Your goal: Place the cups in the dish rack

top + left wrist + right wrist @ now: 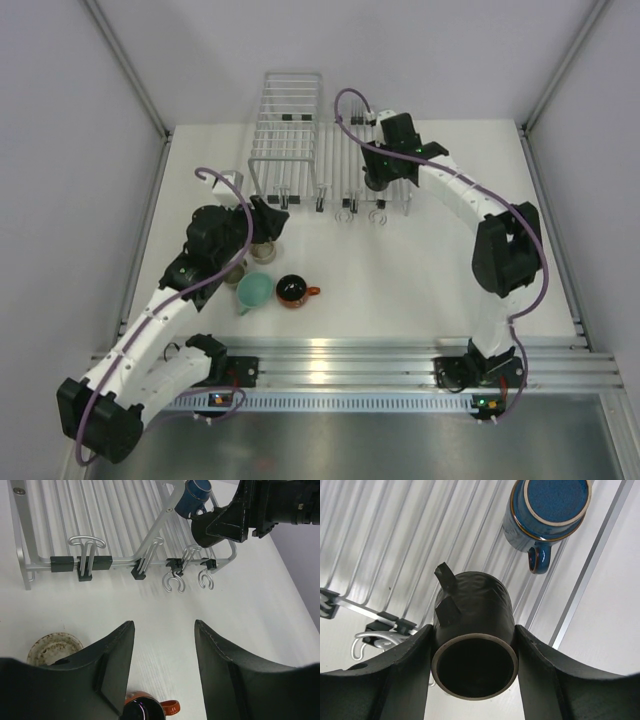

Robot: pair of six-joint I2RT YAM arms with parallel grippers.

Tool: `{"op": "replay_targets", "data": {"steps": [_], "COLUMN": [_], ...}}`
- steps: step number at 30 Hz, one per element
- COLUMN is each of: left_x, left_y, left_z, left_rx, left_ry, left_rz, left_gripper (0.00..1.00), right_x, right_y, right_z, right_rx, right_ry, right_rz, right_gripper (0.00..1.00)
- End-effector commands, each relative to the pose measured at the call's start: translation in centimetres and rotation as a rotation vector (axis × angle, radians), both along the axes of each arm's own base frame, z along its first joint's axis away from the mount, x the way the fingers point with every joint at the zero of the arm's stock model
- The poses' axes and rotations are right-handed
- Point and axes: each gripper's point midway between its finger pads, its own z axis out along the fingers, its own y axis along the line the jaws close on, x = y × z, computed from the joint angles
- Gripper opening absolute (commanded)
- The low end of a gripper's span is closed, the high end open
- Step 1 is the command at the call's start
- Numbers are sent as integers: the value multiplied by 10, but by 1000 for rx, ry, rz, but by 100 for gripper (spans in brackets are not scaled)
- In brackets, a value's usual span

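Parts of the scene are hidden from me. My right claw is clamped on a dark mug, base toward the wrist camera, its handle only a stub at the upper left. Its true colour is hard to make out in the shadow. It hangs over the rack, and from above my right arm covers only the right end of that rack. A blue mug rests on the bars beyond, by the rim; I cannot tell whether its base or its mouth faces me. My left claw has its fingers apart, holding nothing, over bare table short of the rack's hooks. An orange-red mug is cut off at the bottom edge between those fingers, and a speckled cup is half hidden behind the left one. A mint cup sits just beside the orange-red one. The table is white. A tall wire basket stands at its far edge, left of the rack, and plain grey walls close in on three sides.
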Motion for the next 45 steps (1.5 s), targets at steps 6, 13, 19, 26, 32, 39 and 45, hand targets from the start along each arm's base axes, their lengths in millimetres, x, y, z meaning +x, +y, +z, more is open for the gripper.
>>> {"op": "replay_targets", "data": {"steps": [6, 13, 19, 26, 32, 39, 45], "left_x": [9, 12, 17, 18, 17, 15, 14], "left_y": [2, 3, 1, 1, 4, 5, 5], "left_z": [-2, -11, -12, -14, -14, -13, -12], "left_rx": [0, 1, -15, -12, -4, -5, -8], "left_ry": [-21, 2, -5, 8, 8, 5, 3], "left_rz": [-7, -7, -11, -16, -6, -3, -6], "left_gripper": [57, 57, 57, 59, 61, 61, 62], "right_x": [30, 40, 43, 43, 41, 41, 40], "right_y": [-13, -25, -30, -37, -38, -39, -42], "right_z": [2, -14, -24, -35, -36, -28, -17], "right_rx": [-46, -82, -98, -119, -116, -112, -113], "right_ry": [-25, -9, 11, 35, 30, 5, -24], "right_rz": [-18, -42, -48, -66, -70, -76, -82], "right_gripper": [0, 0, 0, 13, 40, 55, 62]}}
